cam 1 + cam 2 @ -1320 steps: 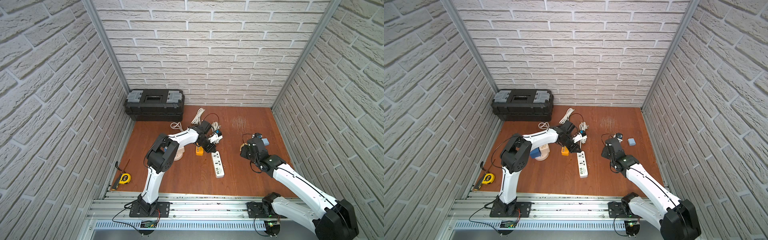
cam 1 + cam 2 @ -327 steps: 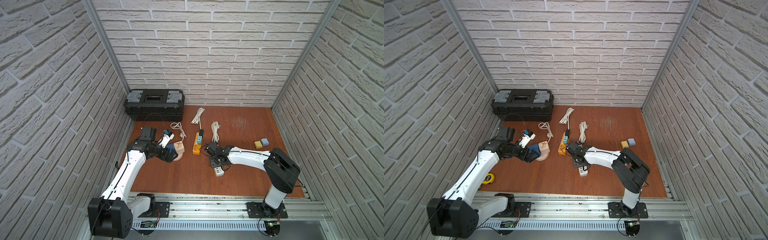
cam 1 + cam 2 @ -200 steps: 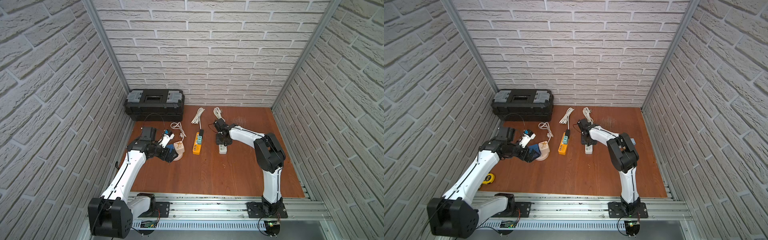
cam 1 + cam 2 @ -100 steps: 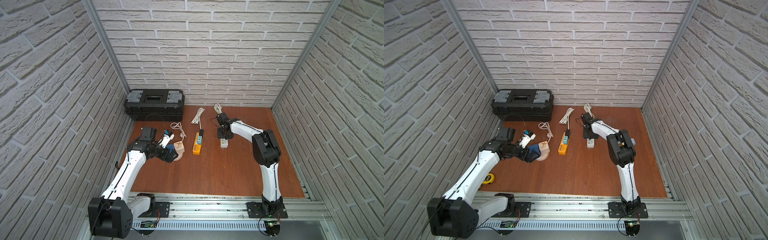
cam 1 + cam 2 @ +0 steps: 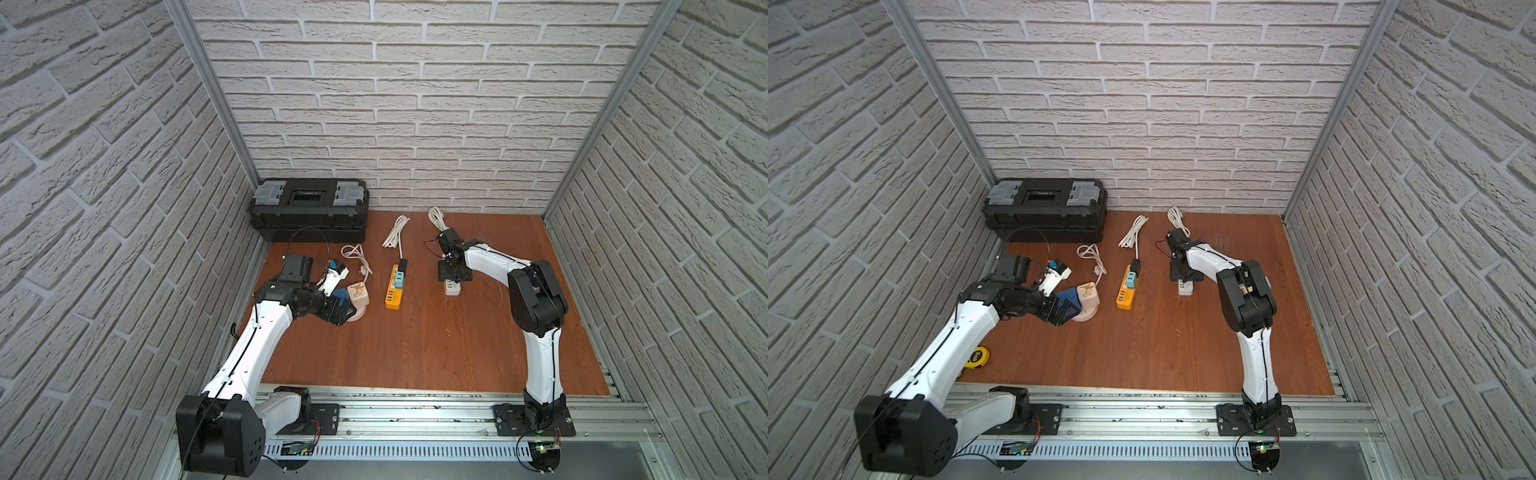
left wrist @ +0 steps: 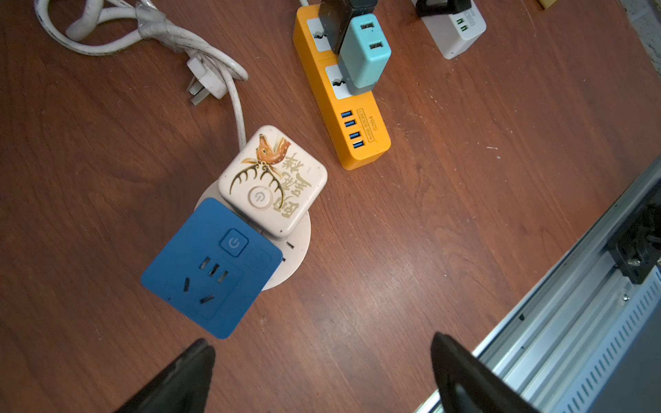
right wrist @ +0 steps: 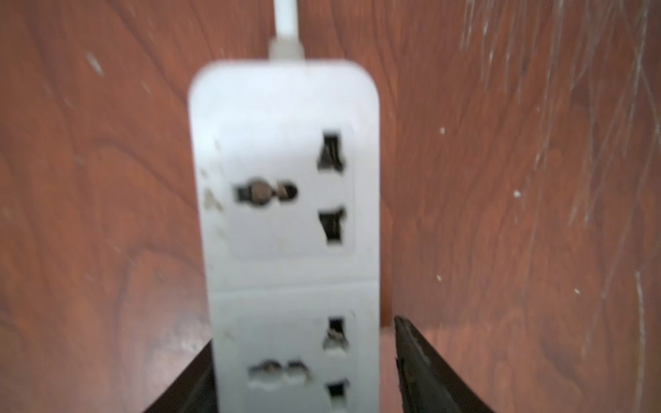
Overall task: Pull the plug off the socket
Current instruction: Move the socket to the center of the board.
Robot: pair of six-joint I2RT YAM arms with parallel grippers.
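Observation:
A blue adapter [image 6: 211, 268] and a cream adapter [image 6: 272, 182] with a deer print sit plugged into a round white socket base [image 6: 298, 250]. My left gripper [image 6: 322, 341] hangs open just beside the blue adapter [image 5: 341, 294], holding nothing. An orange power strip [image 5: 394, 291] carries a teal charger [image 6: 365, 53] and a black plug [image 6: 334, 21]. My right gripper [image 7: 304, 332] straddles a white power strip [image 7: 286, 232] whose visible sockets are empty. It is open, with a gap between one finger [image 7: 422, 364] and the strip's side. In both top views the right gripper [image 5: 1183, 272] covers the strip's far end.
A black toolbox [image 5: 309, 210] stands at the back left. Coiled white cables [image 5: 395, 232] lie by the back wall, and one with a loose plug [image 6: 207, 78] lies near the round base. A yellow tape measure [image 5: 977, 357] sits at the left edge. The metal rail [image 6: 572, 321] borders the front.
My right gripper slid the white power strip a little toward the back wall, then its jaws widened off the strip. The left arm has moved up and to the left.

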